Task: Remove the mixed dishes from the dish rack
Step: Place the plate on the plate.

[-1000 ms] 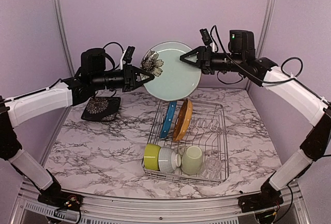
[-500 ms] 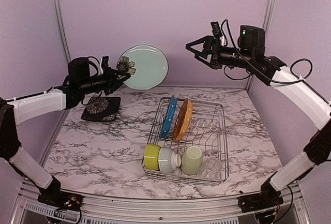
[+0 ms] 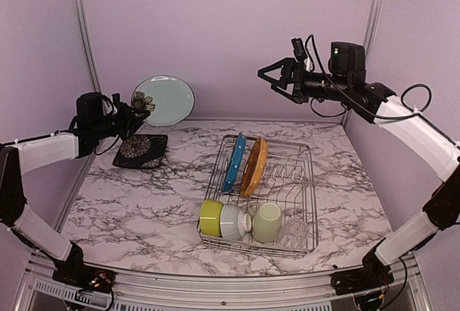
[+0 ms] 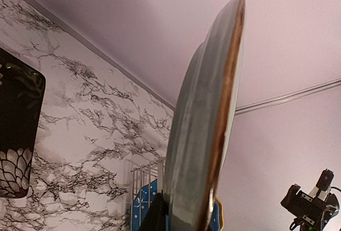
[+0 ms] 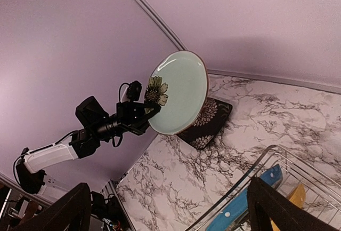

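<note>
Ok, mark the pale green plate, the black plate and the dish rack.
pale green plate (image 3: 169, 103), top external view, on its glazed face.
black plate (image 3: 140, 150), top external view, on its patterned middle.
dish rack (image 3: 291, 190), top external view, on its bare wire floor.

You had plain lilac walls (image 3: 230, 9) closing in three sides, silver corner posts (image 3: 83, 31) rising at the back, and an evenly lit, grey-veined white marble-patterned tabletop (image 3: 136, 210) edged by an aluminium rail (image 3: 215, 293) nearest you.
</note>
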You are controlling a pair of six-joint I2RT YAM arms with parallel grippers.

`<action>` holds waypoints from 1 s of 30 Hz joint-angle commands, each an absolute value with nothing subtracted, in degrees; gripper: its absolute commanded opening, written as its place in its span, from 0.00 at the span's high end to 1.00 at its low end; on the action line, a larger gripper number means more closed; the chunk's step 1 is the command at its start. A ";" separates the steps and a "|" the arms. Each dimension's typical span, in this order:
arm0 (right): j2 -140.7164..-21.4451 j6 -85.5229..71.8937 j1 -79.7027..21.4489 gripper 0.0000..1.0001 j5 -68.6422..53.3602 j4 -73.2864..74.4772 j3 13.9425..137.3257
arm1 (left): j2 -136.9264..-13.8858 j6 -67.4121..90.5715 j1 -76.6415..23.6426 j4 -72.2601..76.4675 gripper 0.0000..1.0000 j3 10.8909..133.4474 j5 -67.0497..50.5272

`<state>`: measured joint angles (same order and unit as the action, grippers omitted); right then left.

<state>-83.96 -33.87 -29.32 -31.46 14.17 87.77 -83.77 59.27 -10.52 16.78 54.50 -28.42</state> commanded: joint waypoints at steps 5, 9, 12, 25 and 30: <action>-81.43 -34.00 -28.91 0.02 -30.59 14.37 85.44 | -80.78 58.43 -4.72 20.89 1.00 53.02 -28.57; -81.00 -34.07 -28.88 0.02 -30.38 14.46 84.63 | -82.33 58.64 -2.48 21.30 1.00 51.89 -29.06; -80.62 -34.29 -28.85 0.02 -30.01 14.61 84.00 | -84.57 58.42 -1.07 21.38 1.00 51.81 -29.67; -79.32 -35.08 -28.87 0.02 -29.03 15.71 82.70 | -96.14 58.92 2.63 23.11 1.00 51.94 -28.54; -78.25 -35.32 -28.83 0.02 -28.24 16.30 82.12 | -100.20 59.50 3.22 25.75 1.00 51.68 -29.61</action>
